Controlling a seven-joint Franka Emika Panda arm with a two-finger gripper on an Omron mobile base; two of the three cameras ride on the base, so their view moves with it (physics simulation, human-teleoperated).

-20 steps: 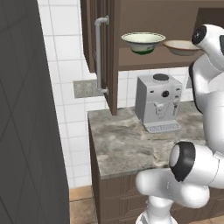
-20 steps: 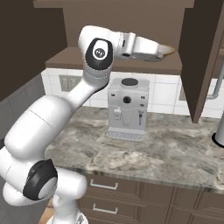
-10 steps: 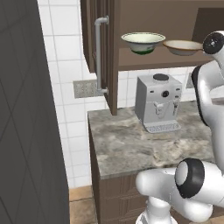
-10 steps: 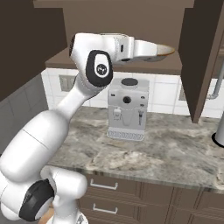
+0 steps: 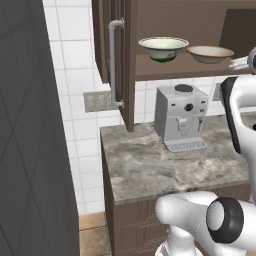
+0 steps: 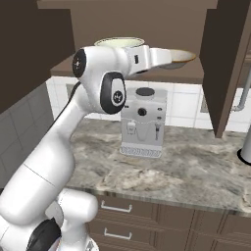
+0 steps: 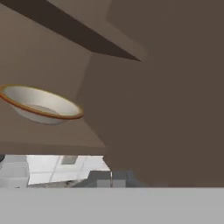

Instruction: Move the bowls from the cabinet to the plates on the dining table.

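From the left base view, the cream bowl [image 5: 163,48] and the tan bowl [image 5: 209,53] sat side by side on the open cabinet [image 5: 175,67] shelf, above the coffee machine [image 5: 180,117].

From the right base view, the arm reached toward the tan bowl's near edge; whether the fingers were spread could not be told.

In the hand view, the tan bowl looked rigid, glazed, probably slippery and breakable; its thin rim seemed the likeliest hold.
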